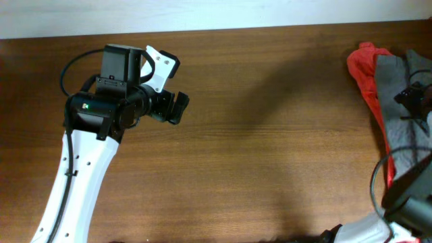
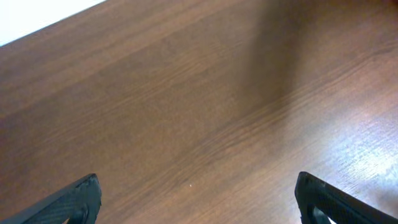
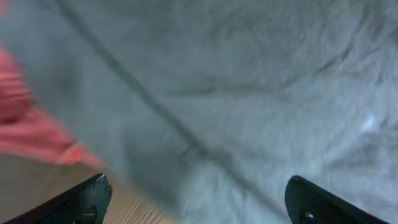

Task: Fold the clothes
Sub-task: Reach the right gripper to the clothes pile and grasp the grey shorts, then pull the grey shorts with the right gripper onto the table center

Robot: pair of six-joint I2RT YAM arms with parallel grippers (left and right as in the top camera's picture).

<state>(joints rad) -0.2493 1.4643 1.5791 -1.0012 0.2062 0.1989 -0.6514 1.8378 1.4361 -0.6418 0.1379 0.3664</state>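
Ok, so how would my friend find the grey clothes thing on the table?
Look at the far right edge of the brown wooden table, where cloth lies heaped. The crumpled grey fabric garment sits there, under the right gripper. It is dull grey, while a bright red cloth hugs its left side.

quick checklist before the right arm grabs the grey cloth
1. right gripper open: ok, its fingers are wide apart with nothing between them.
2. right gripper over the grey cloth: ok, the fabric fills its wrist view.
3. grey cloth clear of the red cloth: not ok, the two lie bunched together at the table edge.
4. left gripper open and empty: ok.
5. left gripper near the grey cloth: not ok, it is over bare table, far from the cloth.
6. which part of the grey cloth is under the fingers: cannot tell, the view is blurred.
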